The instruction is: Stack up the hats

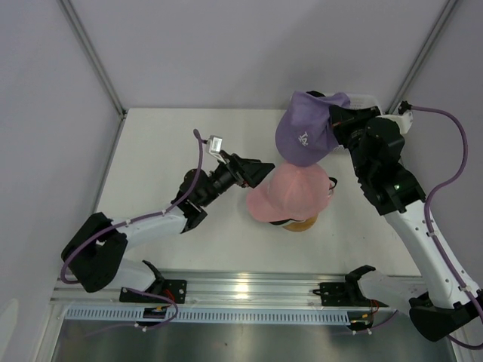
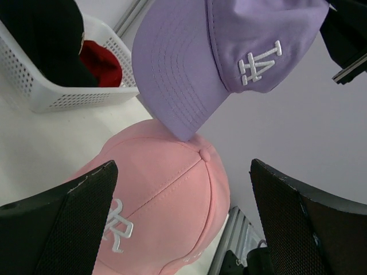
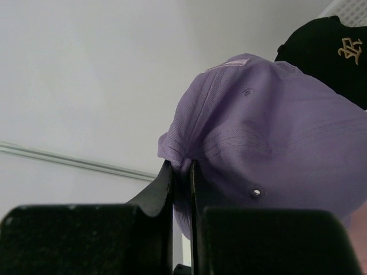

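Note:
A pink cap sits on top of the stack on the round wooden stand; it also shows in the left wrist view. My right gripper is shut on the back of a lavender cap, holding it in the air just behind the pink cap, brim pointing down at it. In the right wrist view the fingers pinch a fold of the lavender cap. My left gripper is open and empty, just left of the pink cap. A black cap and a red cap lie in the basket.
A white plastic mesh basket stands behind the stand, mostly hidden by the right arm in the top view. The black cap shows in the right wrist view. Enclosure walls bound the table; a metal rail runs along the near edge.

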`<state>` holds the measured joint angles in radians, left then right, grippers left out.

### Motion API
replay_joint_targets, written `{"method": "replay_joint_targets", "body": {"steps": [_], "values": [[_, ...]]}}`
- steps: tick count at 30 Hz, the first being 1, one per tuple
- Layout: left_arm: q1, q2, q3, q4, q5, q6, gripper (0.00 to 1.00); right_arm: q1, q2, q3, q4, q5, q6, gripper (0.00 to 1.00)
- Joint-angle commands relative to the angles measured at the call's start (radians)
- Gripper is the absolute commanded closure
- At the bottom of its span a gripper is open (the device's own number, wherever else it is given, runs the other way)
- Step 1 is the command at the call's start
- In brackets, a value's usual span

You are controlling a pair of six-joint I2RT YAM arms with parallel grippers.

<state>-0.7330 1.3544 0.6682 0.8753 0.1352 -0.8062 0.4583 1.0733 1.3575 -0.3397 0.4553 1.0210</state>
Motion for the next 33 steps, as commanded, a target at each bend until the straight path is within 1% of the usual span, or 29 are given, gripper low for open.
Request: {"method": "replay_joint_targets", "body": {"steps": [1,3,4,6,9,12,20,24,25,27,28,30,31,33], "values": [[-0.003,0.041,0.054,0.215,0.023,-0.057,0.00,0.010,-0.042,0.006,0.033,0.014,0.054,1.00],[-0.005,0.070,0.056,0.284,0.043,-0.053,0.00,0.010,-0.045,0.005,0.037,0.014,0.054,1.00],[-0.003,0.087,0.057,0.360,0.044,-0.053,0.00,0.010,-0.046,0.008,0.047,0.011,0.050,1.00],[-0.003,0.138,0.067,0.422,0.035,-0.053,0.01,0.010,-0.046,0.018,0.047,0.002,0.051,1.00],[-0.003,0.189,0.105,0.413,0.027,-0.060,0.01,0.011,-0.044,0.032,0.054,-0.010,0.045,1.00],[-0.003,0.224,0.125,0.456,0.029,-0.062,0.00,0.013,-0.044,0.048,0.050,-0.035,0.045,1.00],[-0.003,0.259,0.198,0.410,0.007,-0.059,0.00,0.013,-0.039,0.046,0.068,-0.072,0.067,1.00],[-0.003,0.281,0.218,0.436,0.018,-0.083,0.03,0.013,-0.032,0.057,0.065,-0.083,0.057,1.00],[-0.005,0.290,0.225,0.438,0.032,-0.102,0.08,0.014,-0.030,0.057,0.064,-0.081,0.057,1.00],[-0.003,0.304,0.260,0.432,0.046,-0.119,0.15,0.014,-0.024,0.057,0.059,-0.078,0.056,1.00],[-0.005,0.319,0.269,0.429,0.053,-0.135,0.24,0.014,-0.024,0.057,0.061,-0.079,0.054,1.00],[-0.003,0.333,0.295,0.426,0.067,-0.146,0.33,0.014,-0.024,0.063,0.061,-0.078,0.042,1.00],[-0.003,0.336,0.300,0.424,0.069,-0.165,0.46,0.013,-0.026,0.068,0.054,-0.073,0.022,1.00],[0.004,0.338,0.295,0.433,0.076,-0.198,0.61,0.006,-0.035,0.083,0.024,-0.047,-0.002,1.00]]}}
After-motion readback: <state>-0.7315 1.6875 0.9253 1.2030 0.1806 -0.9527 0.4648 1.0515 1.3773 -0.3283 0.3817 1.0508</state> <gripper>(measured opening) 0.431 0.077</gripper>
